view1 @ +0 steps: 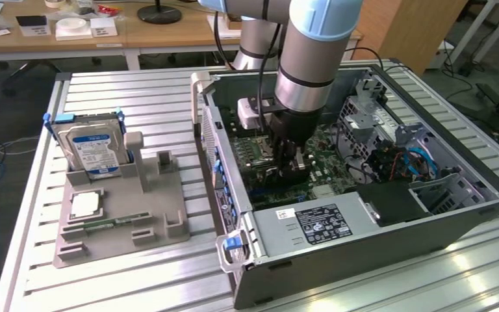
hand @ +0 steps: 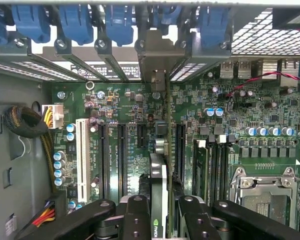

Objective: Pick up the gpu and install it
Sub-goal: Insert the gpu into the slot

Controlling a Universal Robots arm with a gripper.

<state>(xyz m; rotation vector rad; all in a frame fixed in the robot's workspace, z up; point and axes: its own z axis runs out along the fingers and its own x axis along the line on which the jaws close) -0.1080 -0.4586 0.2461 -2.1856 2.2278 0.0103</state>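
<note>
clamped on the thin green circuit card with a dark heatsink block, the gpu (hand: 159, 200), the black robot hand (hand: 165, 220) sits low inside the open grey computer case (view1: 457, 218). seen from the wrist, the card stands on edge between the two black fingers (hand: 135, 220), running along the green motherboard (hand: 135, 105) toward the slot brackets with blue plastic clips (hand: 75, 22) at the case's rear wall. from the exterior view, the grey and pale-blue arm (view1: 314, 58) drops straight down into the case. the case lies on its side on a ribbed aluminium desk (view1: 145, 97). to the exterior view's left, a grey moulded holder tray (view1: 119, 214) carries a silver hard drive with a blue label (view1: 91, 151), standing upright. behind, wooden tables (view1: 102, 36) hold small boxes, and cables trail over the floor.
</note>
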